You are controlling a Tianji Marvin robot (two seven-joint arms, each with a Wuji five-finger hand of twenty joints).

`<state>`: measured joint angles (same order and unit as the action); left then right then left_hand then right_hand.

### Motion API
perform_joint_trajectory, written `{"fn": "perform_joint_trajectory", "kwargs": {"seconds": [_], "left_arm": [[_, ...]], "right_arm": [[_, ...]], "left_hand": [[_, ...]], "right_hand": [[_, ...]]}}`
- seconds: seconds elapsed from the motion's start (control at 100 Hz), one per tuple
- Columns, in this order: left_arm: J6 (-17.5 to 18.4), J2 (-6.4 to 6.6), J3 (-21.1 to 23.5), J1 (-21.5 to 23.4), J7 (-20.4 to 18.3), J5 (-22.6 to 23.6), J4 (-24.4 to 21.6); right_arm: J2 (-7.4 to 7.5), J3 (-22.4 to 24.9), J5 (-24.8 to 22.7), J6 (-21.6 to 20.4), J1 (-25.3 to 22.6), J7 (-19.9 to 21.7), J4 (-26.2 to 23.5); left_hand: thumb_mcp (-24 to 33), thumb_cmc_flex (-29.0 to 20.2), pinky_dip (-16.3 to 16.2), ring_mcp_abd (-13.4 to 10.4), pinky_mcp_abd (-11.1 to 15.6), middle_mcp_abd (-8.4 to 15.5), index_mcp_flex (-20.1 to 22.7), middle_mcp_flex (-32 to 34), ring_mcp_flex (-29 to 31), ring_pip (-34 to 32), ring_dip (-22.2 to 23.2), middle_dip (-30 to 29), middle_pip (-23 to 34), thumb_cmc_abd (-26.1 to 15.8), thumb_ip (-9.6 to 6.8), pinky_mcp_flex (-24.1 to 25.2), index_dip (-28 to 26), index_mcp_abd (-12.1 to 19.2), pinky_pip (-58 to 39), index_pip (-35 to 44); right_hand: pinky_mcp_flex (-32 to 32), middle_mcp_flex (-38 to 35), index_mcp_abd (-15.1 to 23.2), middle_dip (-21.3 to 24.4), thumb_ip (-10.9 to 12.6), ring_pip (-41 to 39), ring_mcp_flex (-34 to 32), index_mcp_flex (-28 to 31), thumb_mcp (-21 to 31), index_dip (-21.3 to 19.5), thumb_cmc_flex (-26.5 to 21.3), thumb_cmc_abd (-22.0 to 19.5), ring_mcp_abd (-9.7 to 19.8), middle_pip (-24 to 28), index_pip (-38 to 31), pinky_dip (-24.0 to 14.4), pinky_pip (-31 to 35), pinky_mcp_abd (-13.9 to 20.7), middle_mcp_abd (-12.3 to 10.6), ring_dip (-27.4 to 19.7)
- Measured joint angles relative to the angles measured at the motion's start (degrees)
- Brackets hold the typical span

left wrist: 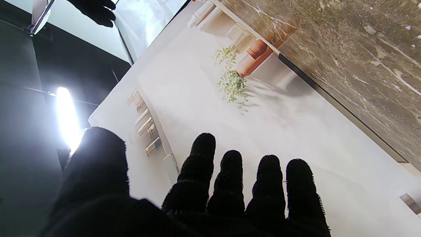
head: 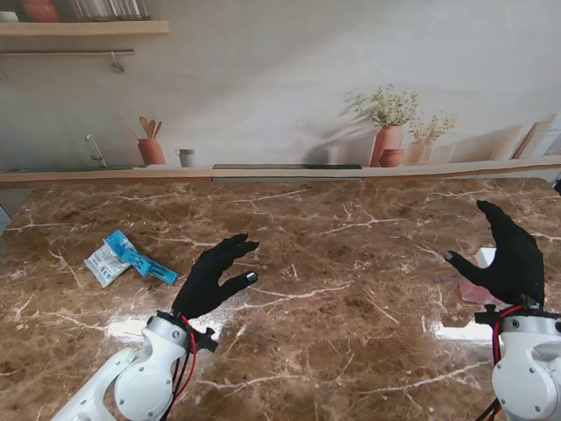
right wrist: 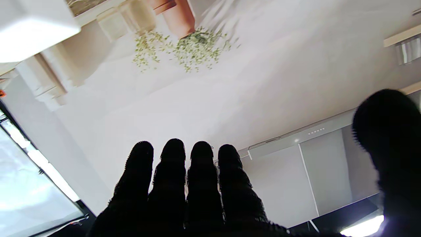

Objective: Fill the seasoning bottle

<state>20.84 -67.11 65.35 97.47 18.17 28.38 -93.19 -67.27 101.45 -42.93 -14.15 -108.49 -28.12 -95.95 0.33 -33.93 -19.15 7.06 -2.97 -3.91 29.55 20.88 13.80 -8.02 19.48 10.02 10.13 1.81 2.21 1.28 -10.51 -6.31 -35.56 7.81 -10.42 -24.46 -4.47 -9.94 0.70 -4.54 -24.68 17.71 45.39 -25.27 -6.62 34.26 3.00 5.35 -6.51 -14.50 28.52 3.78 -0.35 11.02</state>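
Both hands hang empty with fingers spread, so the left hand [head: 215, 279] should reach left for the blue packet [head: 138, 256] (likely seasoning) while the right hand [head: 501, 256] closes around the half-hidden pale bottle [head: 478, 274] just behind it

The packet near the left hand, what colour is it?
Blue and white packet, clearest in the stand view.

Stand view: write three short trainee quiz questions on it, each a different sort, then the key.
1. True or false: the left hand grips the blue and white packets.
2. The packets lie on which side of the marble table: A) left B) right C) centre?
3. Fill in: the right hand partly hides a ____ thing on the table.

Key: 1 false; 2 A; 3 pink.
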Motion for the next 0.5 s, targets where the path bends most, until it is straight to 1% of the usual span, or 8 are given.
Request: {"fn": "perform_joint_trajectory", "kwargs": {"seconds": [0.14, 0.31, 0.35, 0.4, 0.43, 0.48, 0.5], "left_arm": [[0.2, 0.0, 0.2, -0.1, 0.0, 0.0, 0.4], [0.5, -0.07, 0.4, -0.5, 0.1, -0.6, 1.3], [0.6, -0.08, 0.5, -0.6, 0.1, -0.8, 1.5], [0.7, -0.09, 0.5, -0.7, 0.1, -1.0, 1.7], [0.8, -0.09, 0.6, -0.8, 0.1, -1.1, 1.9], [0.9, -0.1, 0.6, -1.0, 0.0, -1.2, 2.1], [0.9, -0.11, 0.6, -1.1, 0.0, -1.3, 2.3]], "right_arm": [[-0.4, 1.0, 0.4, 0.2, 0.3, -2.9, 1.6], [-0.56, 2.1, 0.3, 2.3, 0.5, -3.1, 2.8], [-0.56, 2.2, 0.3, 2.9, 0.7, -3.1, 3.3], [-0.56, 2.3, 0.4, 3.4, 0.9, -3.1, 4.0], [-0.56, 2.4, 0.7, 3.6, 1.2, -3.1, 4.6], [-0.56, 2.5, 1.7, 3.7, 1.5, -2.7, 5.3], [-0.56, 2.5, 2.2, 3.9, 1.5, -2.2, 5.4]], "left_hand": [[0.0, 0.0, 0.0, 0.0, 0.0, 0.0, 0.0, 0.0, 0.0, 0.0, 0.0, 0.0, 0.0, 0.0, 0.0, 0.0, 0.0, 0.0, 0.0, 0.0], [0.0, 0.0, 0.0, 0.0, 0.0, 0.0, 0.0, 0.0, 0.0, 0.0, 0.0, 0.0, 0.0, 0.0, 0.0, 0.0, 0.0, 0.0, 0.0, 0.0], [0.0, 0.0, -0.1, 0.0, 0.0, 0.0, 0.0, 0.0, 0.0, 0.0, 0.0, 0.0, 0.0, 0.0, 0.0, 0.0, 0.0, 0.0, 0.0, 0.0], [0.0, 0.0, -0.1, 0.0, 0.0, 0.0, 0.0, 0.0, 0.0, 0.0, 0.0, 0.0, 0.0, 0.0, 0.0, 0.0, 0.0, 0.0, 0.0, 0.0], [0.0, 0.0, -0.1, 0.0, 0.0, 0.0, 0.0, 0.0, 0.0, 0.0, 0.0, 0.0, 0.0, 0.0, 0.0, 0.0, 0.0, 0.0, 0.0, 0.0], [0.0, 0.0, -0.1, 0.0, 0.0, 0.0, 0.0, 0.0, 0.0, 0.0, 0.0, 0.0, 0.0, 0.0, 0.0, 0.0, 0.0, 0.0, 0.0, 0.0], [0.0, 0.0, -0.1, 0.0, 0.0, 0.0, 0.0, 0.0, 0.0, 0.0, 0.0, 0.0, 0.0, 0.0, 0.0, 0.0, 0.0, 0.0, 0.0, 0.0]], "right_hand": [[0.0, 0.0, 0.0, 0.0, 0.0, 0.0, 0.0, 0.0, 0.0, -0.5, 0.0, 0.0, 0.3, 0.0, 0.0, 0.0, -0.2, 0.1, -0.1, 0.0], [0.5, 0.1, 0.0, 0.0, 0.0, 0.0, 0.0, -0.7, 0.0, -0.5, 0.0, 0.0, 0.3, 0.0, 0.5, 0.0, -0.6, 0.1, -0.1, 0.0], [0.9, 1.0, 0.0, 0.0, 0.0, 0.2, 1.0, -0.8, 0.0, -0.5, 0.0, 0.0, 0.4, 0.1, 0.7, 0.0, -0.7, 0.1, -0.1, 0.0], [1.5, 2.6, -0.2, 0.0, 0.0, 0.7, 2.0, -2.7, 0.0, -1.0, 0.0, 0.1, 0.5, 0.1, 1.6, 0.0, -1.2, 0.2, -0.1, 0.0], [1.8, 3.8, -0.9, 0.0, 0.0, 0.7, 3.1, -4.1, 0.0, -0.7, 0.0, 0.6, 0.6, 0.1, 2.2, 0.0, -1.4, 0.4, -0.1, -0.4], [3.5, 8.3, -2.9, 0.0, -0.3, 1.1, 6.2, -6.8, 0.0, -0.7, 0.0, 1.2, 0.4, -0.7, 4.7, 0.0, -2.5, 0.5, 0.3, -0.5], [4.5, 10.8, -4.0, 0.0, -1.2, 1.4, 8.1, -7.3, 0.0, 2.7, 0.0, 1.3, 0.2, -0.9, 6.1, 0.0, -3.6, 0.5, 0.8, -0.5]]}}
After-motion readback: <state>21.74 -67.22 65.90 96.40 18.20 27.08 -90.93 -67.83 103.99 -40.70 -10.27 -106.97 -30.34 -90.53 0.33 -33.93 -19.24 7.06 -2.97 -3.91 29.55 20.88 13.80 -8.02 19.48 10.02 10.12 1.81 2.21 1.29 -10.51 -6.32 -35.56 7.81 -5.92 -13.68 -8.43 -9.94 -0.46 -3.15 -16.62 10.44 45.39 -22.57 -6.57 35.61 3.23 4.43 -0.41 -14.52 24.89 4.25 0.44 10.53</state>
